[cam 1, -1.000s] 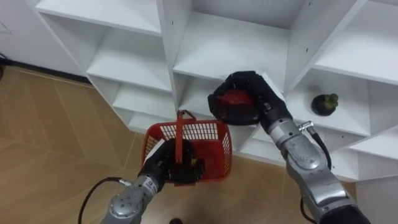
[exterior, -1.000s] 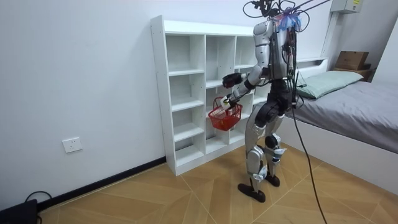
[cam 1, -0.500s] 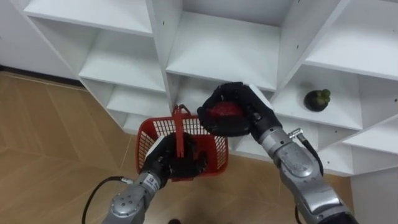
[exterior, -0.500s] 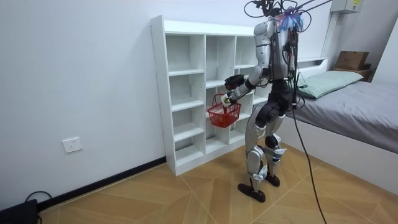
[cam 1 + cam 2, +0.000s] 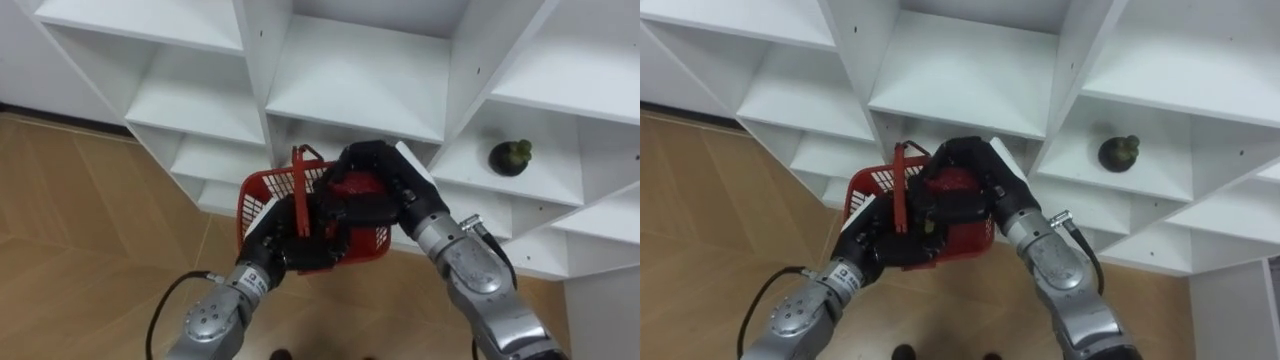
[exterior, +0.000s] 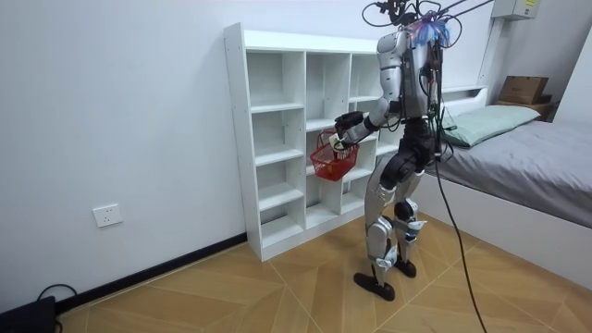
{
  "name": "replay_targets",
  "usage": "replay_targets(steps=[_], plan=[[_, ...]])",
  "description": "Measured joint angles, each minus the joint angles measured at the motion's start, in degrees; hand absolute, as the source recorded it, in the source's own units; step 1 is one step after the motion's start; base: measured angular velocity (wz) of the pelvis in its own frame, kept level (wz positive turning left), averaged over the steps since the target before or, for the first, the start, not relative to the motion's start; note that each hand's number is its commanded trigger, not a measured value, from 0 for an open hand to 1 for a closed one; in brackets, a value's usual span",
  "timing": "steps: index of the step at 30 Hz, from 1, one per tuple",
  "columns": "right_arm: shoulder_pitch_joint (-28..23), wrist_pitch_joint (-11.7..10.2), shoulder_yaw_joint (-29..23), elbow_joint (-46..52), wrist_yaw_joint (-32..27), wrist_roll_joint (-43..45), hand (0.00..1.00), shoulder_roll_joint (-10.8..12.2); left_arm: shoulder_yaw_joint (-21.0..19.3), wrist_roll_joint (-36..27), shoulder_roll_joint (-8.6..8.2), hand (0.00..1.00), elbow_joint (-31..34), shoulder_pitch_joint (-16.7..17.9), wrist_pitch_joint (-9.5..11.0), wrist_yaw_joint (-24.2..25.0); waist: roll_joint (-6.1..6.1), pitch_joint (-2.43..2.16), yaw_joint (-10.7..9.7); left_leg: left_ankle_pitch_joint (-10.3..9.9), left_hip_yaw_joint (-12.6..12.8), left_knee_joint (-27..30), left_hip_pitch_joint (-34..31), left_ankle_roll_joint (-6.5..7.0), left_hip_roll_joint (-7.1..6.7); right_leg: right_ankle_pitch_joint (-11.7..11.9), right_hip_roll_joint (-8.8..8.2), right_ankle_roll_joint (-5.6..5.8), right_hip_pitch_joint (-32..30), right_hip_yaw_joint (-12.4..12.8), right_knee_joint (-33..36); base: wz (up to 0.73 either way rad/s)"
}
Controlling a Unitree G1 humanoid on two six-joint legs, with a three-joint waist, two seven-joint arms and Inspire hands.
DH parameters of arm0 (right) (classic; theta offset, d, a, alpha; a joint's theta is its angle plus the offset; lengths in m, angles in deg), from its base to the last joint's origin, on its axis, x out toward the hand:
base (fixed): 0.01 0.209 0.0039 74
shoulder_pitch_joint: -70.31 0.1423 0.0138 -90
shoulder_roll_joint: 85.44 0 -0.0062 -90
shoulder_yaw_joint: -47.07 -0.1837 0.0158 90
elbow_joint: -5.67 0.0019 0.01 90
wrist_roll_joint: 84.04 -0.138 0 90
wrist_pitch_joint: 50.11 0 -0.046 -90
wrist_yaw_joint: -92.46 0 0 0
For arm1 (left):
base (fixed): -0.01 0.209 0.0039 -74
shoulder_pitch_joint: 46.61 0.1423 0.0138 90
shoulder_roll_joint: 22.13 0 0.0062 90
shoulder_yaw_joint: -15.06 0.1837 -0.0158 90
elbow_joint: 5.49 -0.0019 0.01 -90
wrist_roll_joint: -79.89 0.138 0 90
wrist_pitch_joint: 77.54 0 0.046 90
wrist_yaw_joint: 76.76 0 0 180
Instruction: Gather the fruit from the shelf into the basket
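Left eye view, findings as follows. The left hand (image 5: 288, 243) comes up from the lower left with its fingers curled tight round the handle (image 5: 298, 178) of the red basket (image 5: 258, 196), which hangs tilted in front of the white shelf unit (image 5: 350, 85), its open top facing up. The right hand (image 5: 392, 192) reaches in from the lower right and sits at the basket's mouth, fingers and thumb wrapped round a red fruit (image 5: 352, 187). The fruit shows between those fingers, level with the basket's rim; whether it touches the mesh cannot be told. The two hands are close together, the right one just beside the handle. A second, dark fruit (image 5: 509, 157) with a green top rests alone on the shelf board of the compartment to the right, well apart from both hands. The other compartments show bare white boards. Wooden floor (image 5: 80, 230) lies below and to the left of the unit. Room view: the robot stands upright, facing the shelf unit (image 6: 277, 139) at close range, both arms raised to mid-shelf height with the basket (image 6: 333, 162) held between it and the shelves. A bed (image 6: 536, 153) stands at the room view's right, and a wall socket (image 6: 108, 215) sits low on the wall at the room view's left.
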Motion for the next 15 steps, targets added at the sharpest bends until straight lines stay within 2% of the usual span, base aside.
replay_targets(steps=[2,12,14,15], plan=[[0.0,0.0,-0.2,0.0,-0.1,0.0,1.0,0.0,0.1,-2.0,0.06,1.0,0.2,0.3,0.0,0.6,0.18,-0.11,0.0,0.0,0.0,0.0,0.1,-0.01,0.1,0.1,-0.04,-0.11,0.1,-0.1,0.0,0.0],[0.0,0.0,-0.5,0.0,-0.3,0.0,1.0,-0.5,0.2,-2.1,0.39,1.0,0.5,0.4,-0.3,3.0,0.24,-0.13,-0.1,0.3,0.0,0.1,0.1,-0.43,0.59,0.5,0.4,-0.67,0.2,0.0,-0.1,0.0],[-0.1,0.1,-0.5,-0.1,-0.9,0.1,0.93,-0.9,0.4,-2.1,0.72,1.0,0.8,0.4,-0.8,4.6,0.24,-0.13,0.0,0.3,0.0,0.1,0.1,-0.49,0.6,0.5,0.39,-0.67,0.3,0.0,-0.3,0.0],[-0.1,0.2,-0.5,-0.1,-1.0,0.1,0.75,-1.0,0.5,-2.1,0.75,1.0,1.0,0.4,-0.9,4.9,0.24,-0.13,-0.1,0.3,0.0,0.1,0.1,-0.5,0.61,0.5,0.38,-0.67,0.3,0.0,-0.3,0.0]])
